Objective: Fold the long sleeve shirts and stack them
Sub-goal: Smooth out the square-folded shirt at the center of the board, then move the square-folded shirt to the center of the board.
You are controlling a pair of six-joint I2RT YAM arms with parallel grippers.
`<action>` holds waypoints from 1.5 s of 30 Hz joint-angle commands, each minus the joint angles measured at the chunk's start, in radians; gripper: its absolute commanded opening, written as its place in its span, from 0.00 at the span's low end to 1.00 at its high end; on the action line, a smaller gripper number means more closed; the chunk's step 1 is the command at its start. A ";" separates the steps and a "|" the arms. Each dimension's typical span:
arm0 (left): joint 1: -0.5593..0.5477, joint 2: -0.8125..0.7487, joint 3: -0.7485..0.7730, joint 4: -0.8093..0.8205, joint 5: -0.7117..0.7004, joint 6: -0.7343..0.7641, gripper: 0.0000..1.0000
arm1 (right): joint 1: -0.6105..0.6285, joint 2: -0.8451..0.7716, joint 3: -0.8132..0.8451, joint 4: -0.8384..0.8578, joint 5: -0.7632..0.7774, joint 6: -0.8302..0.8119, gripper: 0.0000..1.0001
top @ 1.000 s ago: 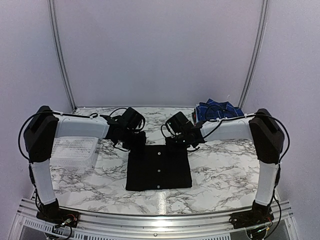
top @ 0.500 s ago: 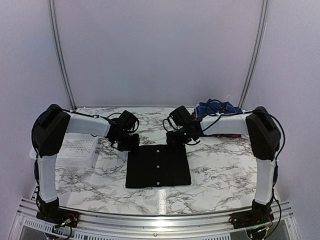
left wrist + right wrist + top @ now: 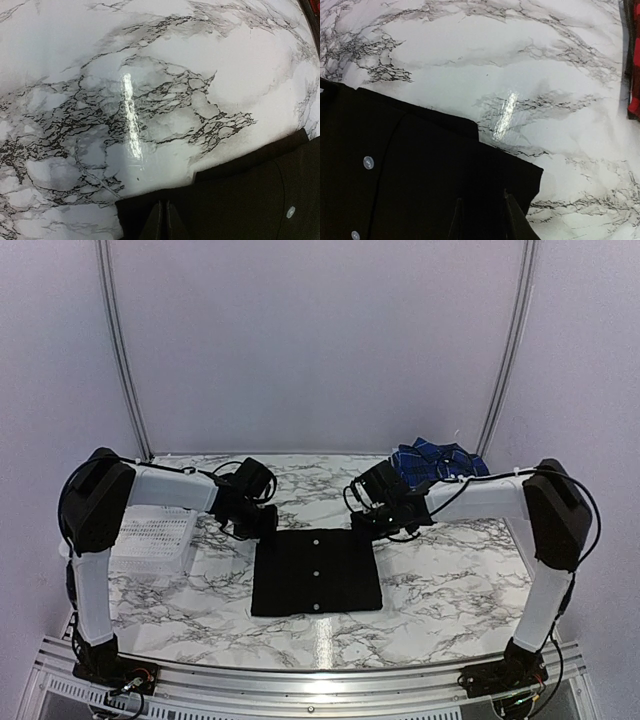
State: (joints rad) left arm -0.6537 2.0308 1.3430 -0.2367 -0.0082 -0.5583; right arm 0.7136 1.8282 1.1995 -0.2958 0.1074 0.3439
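Since a second ago my right arm has swung out to the right, and the right hand (image 3: 375,525) has come back to the far right corner of the black shirt (image 3: 316,571). My left elbow rose, and the left hand (image 3: 258,525) moved down and across at the far left corner. The shirt hasn't moved: a folded square, flat on the desk (image 3: 440,590) mid-front, buttons up the middle.

Left hand: fingers pressed together over the corner hem; can't tell if any cloth is nipped between them. Right hand: fingers apart over the cloth, nothing visibly gripped.

The blue plaid shirt (image 3: 436,459) is at the far right, with a red shirt (image 3: 633,95) at the edge of the right wrist view. The basket (image 3: 150,540) is on the left.

Handling, my guess: thin, light, limp cloth that will sag and unfold if lifted from one point, and likely slides on the glossy top. Best hold is both far corners, pinching all layers at the edge.
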 commanded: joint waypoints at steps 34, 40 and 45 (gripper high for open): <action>-0.112 -0.563 -0.520 -0.041 0.066 -0.160 0.43 | -0.069 -0.340 -0.272 0.062 -0.049 0.037 0.56; -0.170 -0.474 -0.471 -0.016 0.072 -0.175 0.44 | -0.068 -0.403 -0.316 0.052 -0.036 0.047 0.56; -0.184 -0.393 -0.446 -0.014 0.023 -0.187 0.43 | -0.069 -0.434 -0.338 0.045 -0.036 0.050 0.56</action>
State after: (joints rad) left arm -0.8318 1.5837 0.8619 -0.2558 0.0494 -0.7303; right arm 0.6411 1.4273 0.8707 -0.2470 0.0555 0.3756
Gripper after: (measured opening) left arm 0.434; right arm 0.560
